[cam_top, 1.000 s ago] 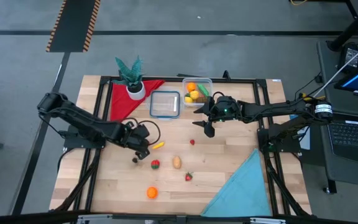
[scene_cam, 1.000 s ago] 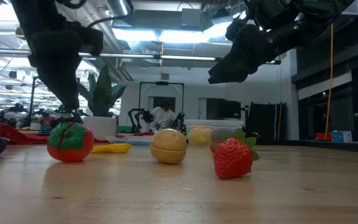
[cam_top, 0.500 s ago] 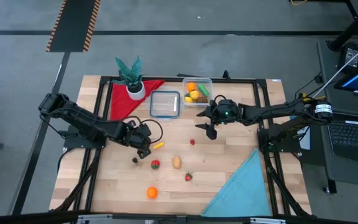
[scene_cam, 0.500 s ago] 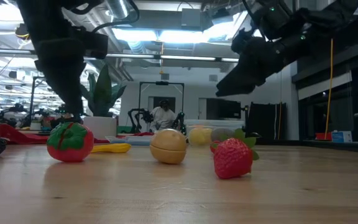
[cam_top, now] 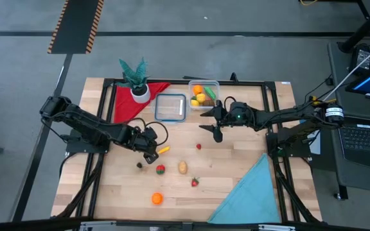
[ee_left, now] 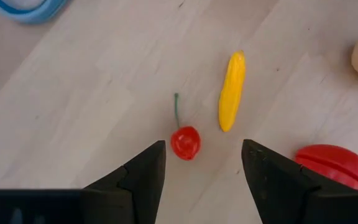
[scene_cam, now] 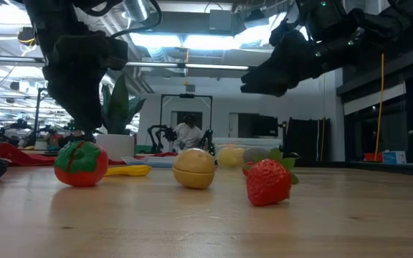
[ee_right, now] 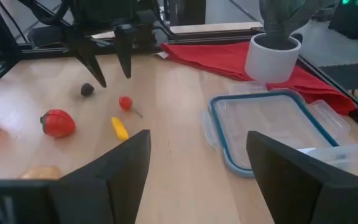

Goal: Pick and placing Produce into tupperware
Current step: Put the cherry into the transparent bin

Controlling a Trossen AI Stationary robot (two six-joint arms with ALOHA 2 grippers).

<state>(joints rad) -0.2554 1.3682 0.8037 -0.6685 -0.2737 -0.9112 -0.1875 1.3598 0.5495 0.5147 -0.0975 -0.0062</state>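
Observation:
My left gripper (ee_left: 202, 165) hangs open, pointing steeply down over a small red cherry (ee_left: 185, 142) that lies on the wood beside a yellow piece (ee_left: 232, 90). Close by on the table lie a red tomato (cam_top: 160, 169), a tan potato (cam_top: 182, 168), a strawberry (cam_top: 195, 183), an orange (cam_top: 157, 199) and a small dark piece (cam_top: 140, 165). The clear tupperware (cam_top: 214, 88) at the far edge holds several pieces of produce. My right gripper (cam_top: 211, 122) is open in the air near the tupperware, nothing between its fingers.
A clear lid with a blue rim (cam_top: 171, 107) lies left of the tupperware. A potted plant (cam_top: 135, 80) stands on a red cloth (cam_top: 124, 106) at the far left. A teal cloth (cam_top: 249, 192) lies at the near right. Another small red piece (cam_top: 198, 146) lies mid-table.
My right gripper has tipped its fingers up, closer to level, while staying open near the tupperware. The produce on the table has not moved.

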